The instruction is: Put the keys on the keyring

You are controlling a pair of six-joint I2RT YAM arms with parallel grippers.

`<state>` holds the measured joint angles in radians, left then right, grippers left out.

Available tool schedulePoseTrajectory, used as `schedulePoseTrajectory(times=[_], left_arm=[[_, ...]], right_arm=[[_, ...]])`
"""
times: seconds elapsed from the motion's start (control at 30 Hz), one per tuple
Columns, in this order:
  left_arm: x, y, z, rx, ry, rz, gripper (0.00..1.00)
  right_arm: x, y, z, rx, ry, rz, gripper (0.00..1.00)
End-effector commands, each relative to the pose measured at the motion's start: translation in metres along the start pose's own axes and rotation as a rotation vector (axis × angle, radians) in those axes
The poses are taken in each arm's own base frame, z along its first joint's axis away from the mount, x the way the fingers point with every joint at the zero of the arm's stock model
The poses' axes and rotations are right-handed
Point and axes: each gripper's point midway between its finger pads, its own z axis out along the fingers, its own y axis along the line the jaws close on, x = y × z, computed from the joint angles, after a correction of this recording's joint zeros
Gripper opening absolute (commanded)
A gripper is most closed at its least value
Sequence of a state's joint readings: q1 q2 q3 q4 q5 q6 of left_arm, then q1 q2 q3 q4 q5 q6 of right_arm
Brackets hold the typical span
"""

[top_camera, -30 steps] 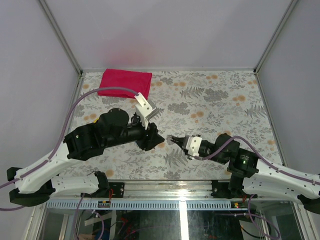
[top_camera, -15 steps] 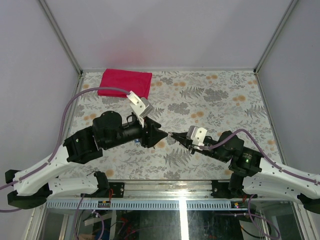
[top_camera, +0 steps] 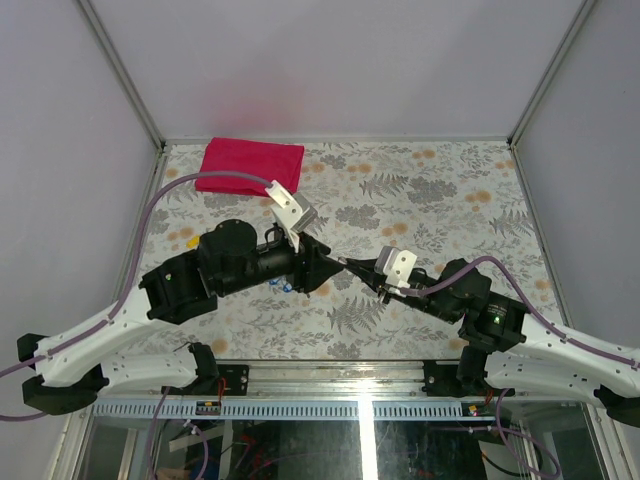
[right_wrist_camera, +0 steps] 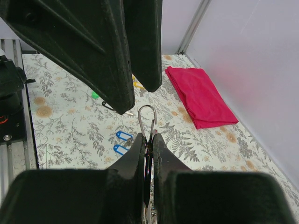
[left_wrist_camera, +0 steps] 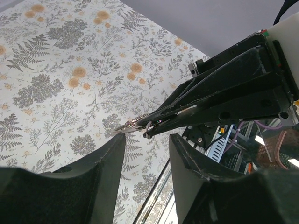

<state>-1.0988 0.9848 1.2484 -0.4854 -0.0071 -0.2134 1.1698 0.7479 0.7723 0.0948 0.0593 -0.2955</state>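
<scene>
My right gripper is shut on the keyring, a thin silver wire loop that sticks out past its fingertips. In the top view the right gripper is held above the table, tip to tip with my left gripper. The left gripper is open and empty, its fingertips right by the end of the keyring. The two keys with blue heads lie on the table below; they also show in the top view.
A red cloth lies at the far left of the table; it also shows in the right wrist view. A small green tag and a dark oval clip lie on the floral table near the keys.
Both grippers have risen and come together over the table's middle. The right gripper, still holding the keyring, now meets the tips of the left gripper.
</scene>
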Motion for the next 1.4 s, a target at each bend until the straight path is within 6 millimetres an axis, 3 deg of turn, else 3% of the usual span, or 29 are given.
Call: schedulePoseTrajectory(times=[0.0,0.43,0.47,0.6,0.63,0.73,0.83,0.97,1.37], left_arm=[[-0.014,-0.005,0.004,0.022,-0.058,-0.011,0.42],[-0.011,-0.009,0.014,0.043,-0.038,-0.012,0.32],[-0.011,-0.009,0.015,0.043,-0.035,-0.012,0.29],[-0.012,-0.009,0.015,0.043,-0.038,-0.012,0.01],[-0.012,-0.009,0.015,0.042,-0.039,-0.012,0.0],[-0.013,-0.01,0.013,0.047,-0.042,-0.012,0.0],[-0.013,-0.011,0.012,0.054,-0.044,-0.014,0.0],[-0.013,-0.012,0.011,0.057,-0.053,-0.019,0.0],[-0.014,-0.011,0.012,0.053,-0.058,-0.033,0.0]], right_arm=[[-0.041,-0.014,-0.002,0.04,-0.111,0.0,0.0],[-0.045,-0.014,-0.004,0.038,-0.123,0.001,0.0],[-0.045,-0.014,-0.004,0.038,-0.123,0.001,0.0],[-0.044,-0.013,-0.004,0.035,-0.119,-0.004,0.0],[-0.043,-0.014,-0.005,0.037,-0.118,-0.007,0.0],[-0.04,-0.013,-0.006,0.033,-0.118,-0.026,0.05],[-0.04,-0.011,-0.007,0.023,-0.136,-0.066,0.25],[-0.039,-0.009,-0.008,0.013,-0.165,-0.135,0.39],[-0.027,-0.006,-0.002,0.0,-0.154,-0.234,0.44]])
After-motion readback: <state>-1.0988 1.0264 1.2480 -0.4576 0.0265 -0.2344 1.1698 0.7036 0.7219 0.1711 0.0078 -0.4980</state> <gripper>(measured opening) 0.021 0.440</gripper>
